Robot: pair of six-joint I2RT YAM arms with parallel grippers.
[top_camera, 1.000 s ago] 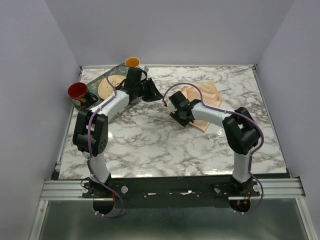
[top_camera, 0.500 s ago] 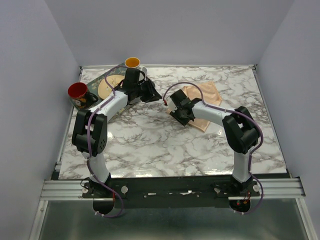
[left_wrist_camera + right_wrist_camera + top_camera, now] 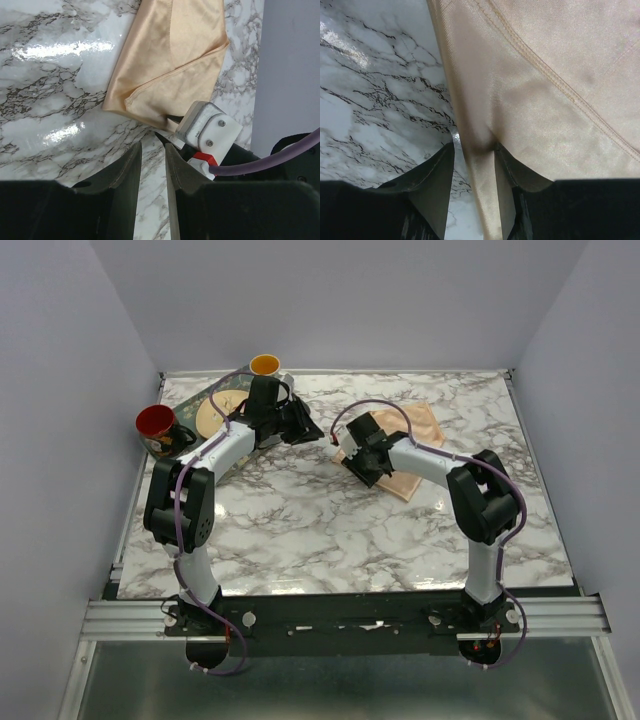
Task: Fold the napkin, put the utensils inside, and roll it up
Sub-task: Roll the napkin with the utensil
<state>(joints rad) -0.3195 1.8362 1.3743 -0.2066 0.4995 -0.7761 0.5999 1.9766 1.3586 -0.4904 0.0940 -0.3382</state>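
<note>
Two arms are over the white, dark-veined marble counter (image 3: 300, 530). The large peach-tan satin napkin (image 3: 422, 426) lies folded on the far right-centre of the counter, its layered hemmed edges showing in the left wrist view.

The right gripper (image 3: 473, 150) is at the napkin's left edge. A fold of the cloth runs down between its two dark fingers (image 3: 435, 175) and puckers there, but the jaws stand apart astride the napkin edge. The rest of the napkin spreads up and to the right of the fingers, with bare counter to their left.

The left gripper (image 3: 152, 150) is near the far left-centre and points toward the napkin. Its jaws stand slightly apart, with only counter visible in the narrow gap, and they hold nothing. It is near the napkin's corner but apart from it. A white part of the right arm's wrist sits at that corner.

At far left are a round cream floral plate (image 3: 213, 412), a red-lined mug (image 3: 155, 422) at the counter's left edge, and an orange-lined mug (image 3: 265, 364) at the back edge.
</note>
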